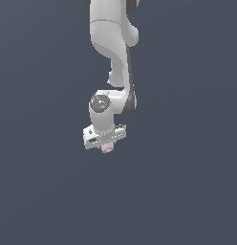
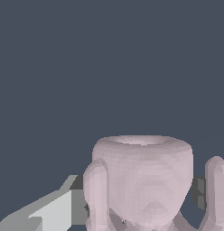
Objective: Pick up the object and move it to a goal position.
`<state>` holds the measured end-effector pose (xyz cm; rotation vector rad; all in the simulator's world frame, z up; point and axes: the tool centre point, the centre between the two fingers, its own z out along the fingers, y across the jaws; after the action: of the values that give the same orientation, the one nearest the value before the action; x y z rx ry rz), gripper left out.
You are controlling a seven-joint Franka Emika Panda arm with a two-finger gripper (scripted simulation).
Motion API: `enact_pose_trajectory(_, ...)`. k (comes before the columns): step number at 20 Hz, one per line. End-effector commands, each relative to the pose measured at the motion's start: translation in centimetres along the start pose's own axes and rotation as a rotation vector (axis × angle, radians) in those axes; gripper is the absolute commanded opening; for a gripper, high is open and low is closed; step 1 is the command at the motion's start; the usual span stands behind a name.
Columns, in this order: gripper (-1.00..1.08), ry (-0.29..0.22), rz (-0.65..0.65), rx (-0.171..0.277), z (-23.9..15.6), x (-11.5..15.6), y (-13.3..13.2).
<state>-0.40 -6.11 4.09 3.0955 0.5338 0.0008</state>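
- The object [image 2: 143, 180] fills the near part of the wrist view; pale pink, cup-like body with a rounded rim and loop-shaped lobes at either side
- A grey-white finger [image 2: 55, 210] lies against one side of it; a dark pad [image 2: 198, 191] shows at the other side
- In the exterior view the gripper [image 1: 105, 145] points down from the white arm [image 1: 113, 48]; the object [image 1: 107, 148] sits pinched between its narrowed jaws, over a plain dark grey backdrop [image 1: 187, 167]

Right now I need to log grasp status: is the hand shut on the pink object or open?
Shut on the pink object, it seems: a finger sits against its side, and it hangs under the hand.
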Motion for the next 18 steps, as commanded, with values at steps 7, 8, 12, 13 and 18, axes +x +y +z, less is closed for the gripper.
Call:
enact_pose_trajectory(7, -1.00, 0.000, -0.001, 0.000, 0.1, 0.0, -0.1)
enact_pose_trajectory(8, -1.00, 0.001, -0.001, 0.000, 0.0, 0.1, 0.0)
enact_pose_trajectory(12, -1.00, 0.001, -0.001, 0.000, -0.4, 0.4, -0.2)
enact_pose_trajectory(13, -1.00, 0.001, -0.001, 0.000, -0.5, 0.6, -0.2)
enact_pose_trajectory(18, -1.00, 0.001, -0.001, 0.000, -2.1, 2.3, -0.8)
